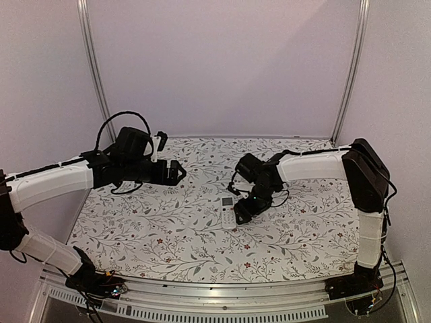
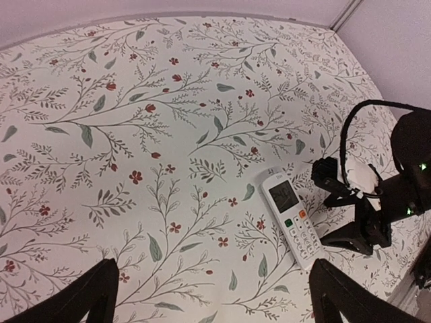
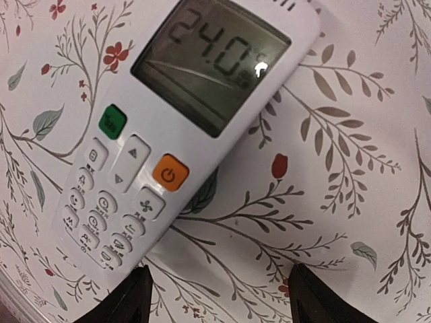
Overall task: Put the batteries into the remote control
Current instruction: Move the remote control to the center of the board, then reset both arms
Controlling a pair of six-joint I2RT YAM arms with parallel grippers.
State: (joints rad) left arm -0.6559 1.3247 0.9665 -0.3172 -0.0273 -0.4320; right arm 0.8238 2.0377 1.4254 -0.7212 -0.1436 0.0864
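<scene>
Floral table, remote face-up near its middle. Right gripper hangs part-open, empty, just beside it; left gripper wide open. A careless descent could shove the remote askew.

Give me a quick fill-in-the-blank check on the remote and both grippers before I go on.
1. The remote control lies face ___ on the floral cloth.
2. Its display reads ___ degrees.
3. Its power button is coloured ___.
4. The left gripper and right gripper are both open and hold ___.
Missing words: up; 24.0; orange; nothing.
</scene>
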